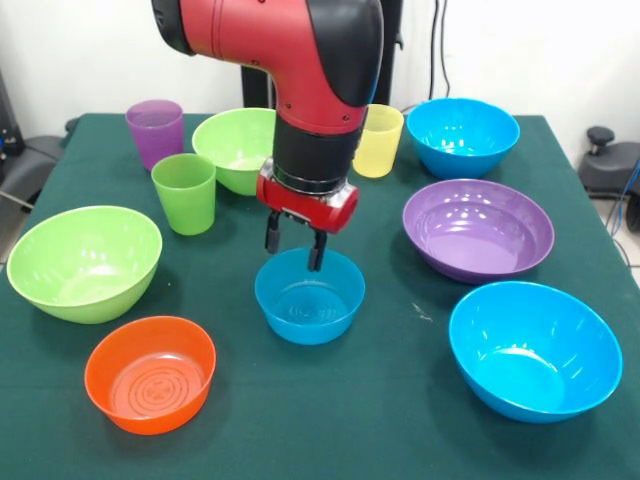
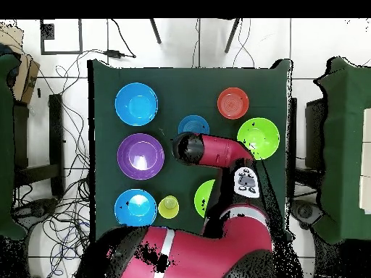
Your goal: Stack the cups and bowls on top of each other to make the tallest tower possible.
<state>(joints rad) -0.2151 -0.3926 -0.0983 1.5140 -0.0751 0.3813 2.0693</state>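
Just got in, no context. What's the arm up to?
The Sawyer's hand hangs open over the far rim of the small blue bowl at mid-table, one finger outside it and one over its inside, holding nothing. No stack exists yet: the three cups and the other six bowls all sit apart on the green table.

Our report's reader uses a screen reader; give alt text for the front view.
A red robot arm holds its open gripper over the rim of a small blue bowl on a green table. Six more bowls and three cups stand around it, none stacked.
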